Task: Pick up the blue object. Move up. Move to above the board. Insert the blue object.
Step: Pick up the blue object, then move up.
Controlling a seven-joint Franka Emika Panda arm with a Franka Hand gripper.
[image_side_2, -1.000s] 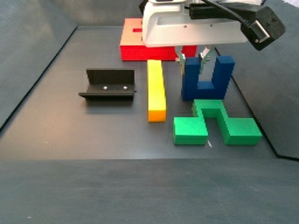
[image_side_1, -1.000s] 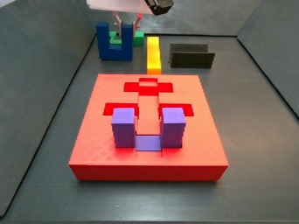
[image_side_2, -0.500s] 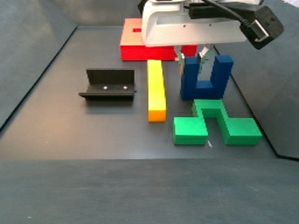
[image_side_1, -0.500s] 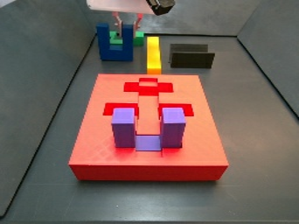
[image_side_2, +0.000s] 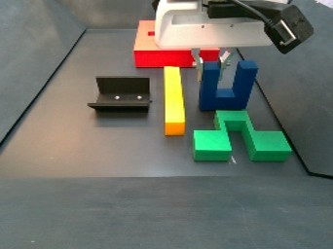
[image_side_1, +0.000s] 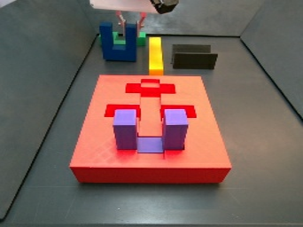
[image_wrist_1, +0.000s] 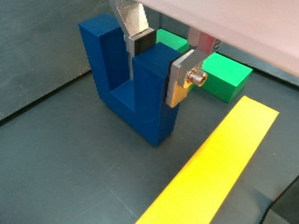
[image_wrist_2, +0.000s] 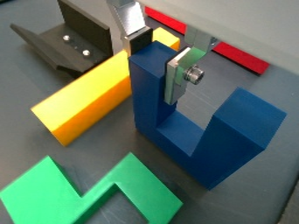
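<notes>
The gripper (image_wrist_1: pixel 162 59) has its fingers pinched on one upright prong of the blue object (image_wrist_1: pixel 126 83) — a silver plate pressed flat to each side of it. The blue object stands just beside the yellow bar (image_side_2: pixel 173 100), with the green block (image_side_2: pixel 240 136) close on its other side. The board (image_side_1: pixel 148 131) lies well apart from the blue object — a purple U-shaped block (image_side_1: pixel 149 129) seated in it.

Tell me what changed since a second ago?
The gripper shifted a little sideways and moved the blue object with it; its fingers clamp one prong. The board, purple block, yellow bar, green block and fixture stayed put.
</notes>
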